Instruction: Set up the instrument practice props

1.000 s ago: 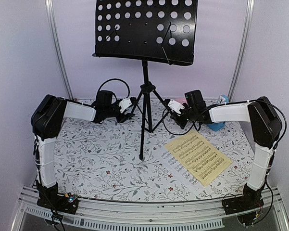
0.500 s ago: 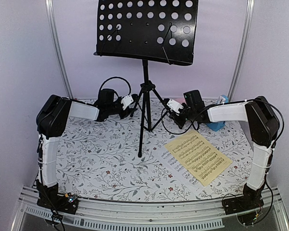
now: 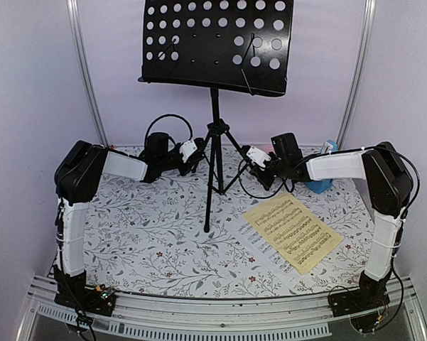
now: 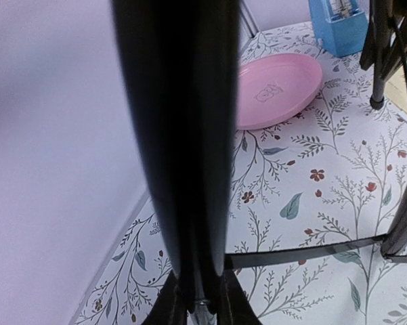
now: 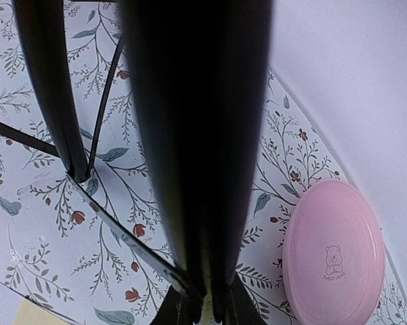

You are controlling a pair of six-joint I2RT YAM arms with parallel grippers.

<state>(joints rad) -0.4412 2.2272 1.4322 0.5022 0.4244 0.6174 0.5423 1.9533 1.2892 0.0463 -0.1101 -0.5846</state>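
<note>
You see the pincer (image 4: 200, 308) gripping a black stand leg (image 4: 183, 135) that fills the centre of the left wrist view. Beyond it, a pink plate (image 4: 277, 88) lies on the floral counter (image 4: 325, 203), and the blue metronome (image 4: 335, 27) stands near the plate's far edge.

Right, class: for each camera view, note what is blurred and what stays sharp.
Left wrist: the close tripod leg is a dark blur, the pink plate sharp. Right wrist: a second leg blurs likewise, plate crisp. Top external: evenly lit, sharp throughout.
</note>
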